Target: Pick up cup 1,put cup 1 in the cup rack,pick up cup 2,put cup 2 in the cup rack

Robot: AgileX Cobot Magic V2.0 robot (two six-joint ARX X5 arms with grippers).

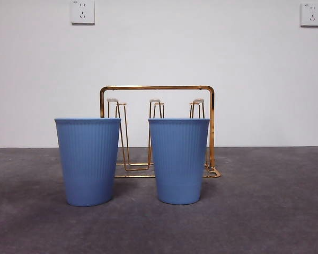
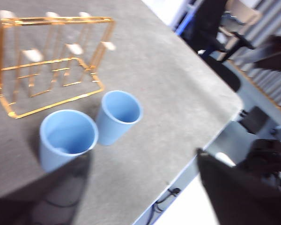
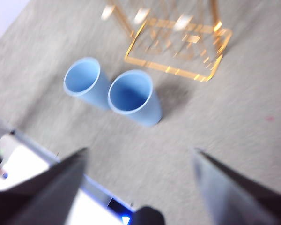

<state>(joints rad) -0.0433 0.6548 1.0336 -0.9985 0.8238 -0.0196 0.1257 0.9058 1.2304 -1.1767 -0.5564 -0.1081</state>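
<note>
Two ribbed blue plastic cups, one (image 1: 88,161) and the other (image 1: 178,160), are standing upright, mouths up, just before the gold wire cup rack (image 1: 157,89). Both grippers, left (image 2: 145,187) and right (image 3: 140,161), are hovering open, well apart from them; neither looks clearly nearer.
</note>
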